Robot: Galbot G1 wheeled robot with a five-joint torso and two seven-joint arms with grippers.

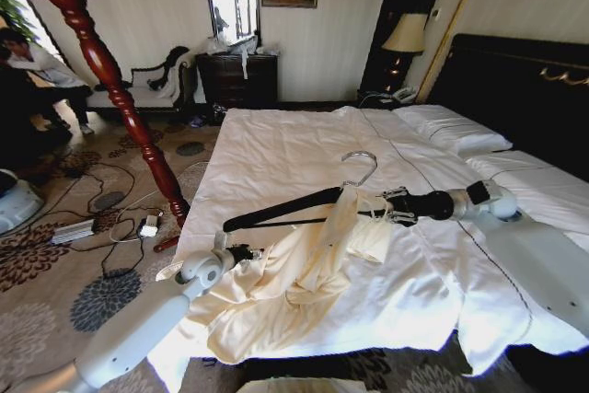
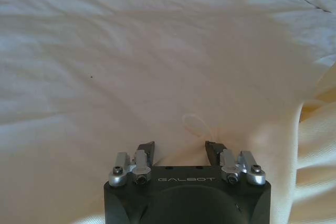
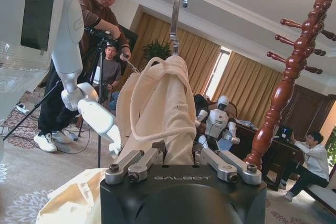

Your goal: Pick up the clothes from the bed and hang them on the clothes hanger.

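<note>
On bed (image 1: 304, 149): one garment (image 1: 304, 269), one hanger (image 1: 294, 207)

The clothes hanger (image 1: 304, 204), slim and black with a curved silver hook upward, is held level above the bed (image 1: 304, 144). The pale cream clothes (image 1: 304, 273) are draped over it and trail crumpled onto the bed's near edge.

The clothes (image 1: 304, 273) lie on the near part of the bed (image 1: 294, 149), 1 part draped over the clothes hanger (image 1: 285, 209). Right tool (image 1: 391, 206) at the hanger's right end, above the bed's middle. Left tool (image 1: 250, 253) at the garment's left edge, near the bed's left side. Coat stand (image 1: 101, 62) on the floor left of the bed. Pillows at far right, headboard behind them.
</note>
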